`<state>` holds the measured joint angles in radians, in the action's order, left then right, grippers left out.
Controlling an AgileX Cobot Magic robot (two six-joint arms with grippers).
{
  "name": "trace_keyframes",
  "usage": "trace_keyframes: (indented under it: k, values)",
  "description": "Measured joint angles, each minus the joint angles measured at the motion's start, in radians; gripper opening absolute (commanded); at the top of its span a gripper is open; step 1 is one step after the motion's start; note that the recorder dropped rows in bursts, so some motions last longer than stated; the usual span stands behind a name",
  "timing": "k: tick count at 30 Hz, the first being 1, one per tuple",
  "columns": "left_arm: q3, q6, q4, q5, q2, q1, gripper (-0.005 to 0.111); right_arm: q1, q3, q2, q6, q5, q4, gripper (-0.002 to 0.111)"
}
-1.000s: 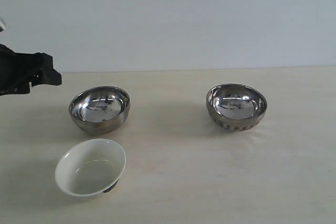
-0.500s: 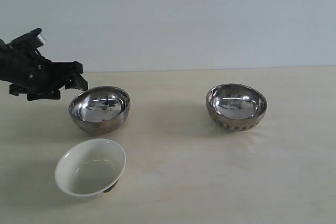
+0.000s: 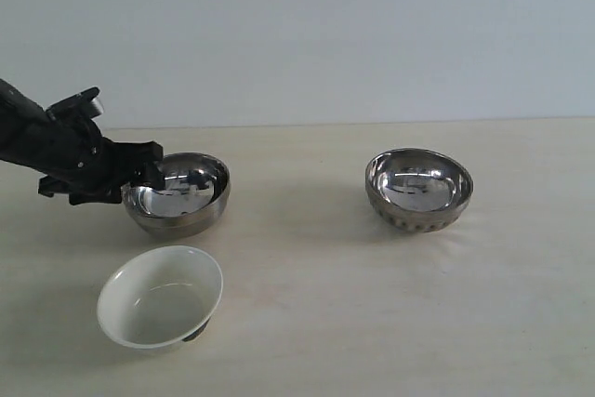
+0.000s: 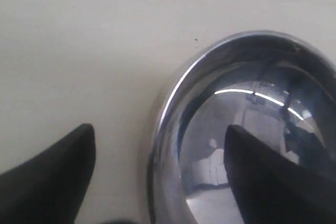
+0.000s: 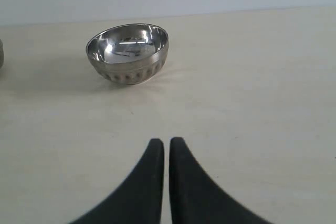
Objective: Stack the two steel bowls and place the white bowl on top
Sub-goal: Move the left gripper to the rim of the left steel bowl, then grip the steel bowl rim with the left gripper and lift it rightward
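Note:
The smooth steel bowl stands at the left of the table. My left gripper is open and straddles its left rim, one finger inside the bowl and the other outside, not touching that I can see. The ribbed steel bowl sits apart at the right, also ahead of my right gripper as the ribbed bowl. That gripper is shut on nothing and does not show in the exterior view. The white bowl rests at the front left.
The cream table ends at a pale wall behind the bowls. A sliver of the smooth bowl's edge shows in the right wrist view.
My left arm has come in from the left edge and dropped down to the smooth steel bowl's rim. The bowls have not moved.

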<state>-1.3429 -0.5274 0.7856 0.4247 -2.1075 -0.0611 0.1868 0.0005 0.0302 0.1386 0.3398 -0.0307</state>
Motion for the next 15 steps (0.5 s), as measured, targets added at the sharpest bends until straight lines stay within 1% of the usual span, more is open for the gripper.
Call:
trace_keyframes:
  k: [2,5,6,7,8,9,15]
  values:
    - [0.0,0.0,0.0,-0.001,-0.015,0.0,0.058,0.0,0.0,0.0,0.0,0.0,0.0,0.0]
    - [0.0,-0.002,0.0,-0.009,-0.023,0.0,0.044,0.0,0.0,0.0,0.0,0.0,0.0,0.0]
    - [0.0,-0.007,0.0,-0.014,-0.023,0.0,0.038,0.0,0.0,0.0,0.0,0.0,0.0,0.0]
    - [0.0,-0.008,0.0,-0.019,-0.023,0.0,0.024,0.0,0.0,0.0,0.0,0.0,0.0,0.0]
    - [0.0,-0.013,0.0,-0.02,-0.023,0.0,0.017,0.0,0.0,0.0,0.0,0.0,0.0,0.0]
    - [0.0,-0.015,0.0,-0.02,-0.023,0.0,0.004,0.0,0.0,0.0,0.0,0.0,0.0,0.0]
    - [-0.002,-0.041,0.0,-0.018,-0.023,0.0,0.004,0.0,0.0,0.0,0.0,0.0,0.0,0.0]
